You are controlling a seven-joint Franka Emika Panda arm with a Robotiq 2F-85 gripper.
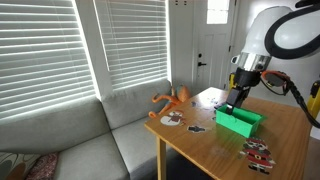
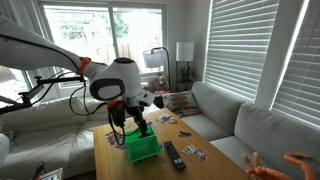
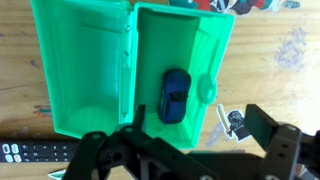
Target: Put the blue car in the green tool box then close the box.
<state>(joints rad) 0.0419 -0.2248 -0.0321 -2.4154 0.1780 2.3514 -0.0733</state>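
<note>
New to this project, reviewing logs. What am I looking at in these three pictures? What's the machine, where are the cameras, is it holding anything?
It is a single robot arm over a wooden table. Two pictures come from cameras in the room; the third looks down from the arm's wrist. On the table stands an open green tool box with the blue car inside, plus a remote control and small scattered items. The end effector hangs above the box, open and holding nothing.
</note>
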